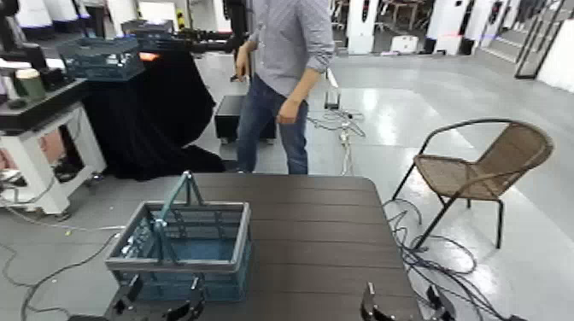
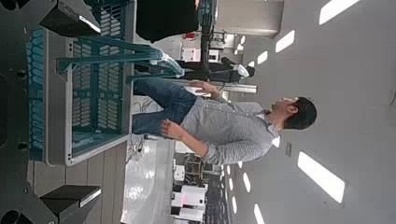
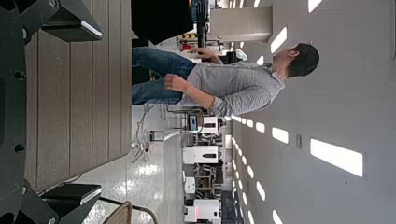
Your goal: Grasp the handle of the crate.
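Counter [image 1: 325,230], brown and slatted, is supporting the rectangular blue lattice crate [image 1: 218,265] with a grey rim. The right tool [image 1: 401,296] is waiting right of the crate, spread and empty. The left tool [image 1: 165,288] is hovering at its near side, wide open, holding nothing. The thin teal U-shaped handle [image 1: 174,197] is standing above the crate, raised; grasping is remaining. The left wrist view is showing the crate; the right isn't.

The person's head [image 2: 301,114] is cut off in the head view. The table's near edge [image 1: 282,314] runs out of frame.
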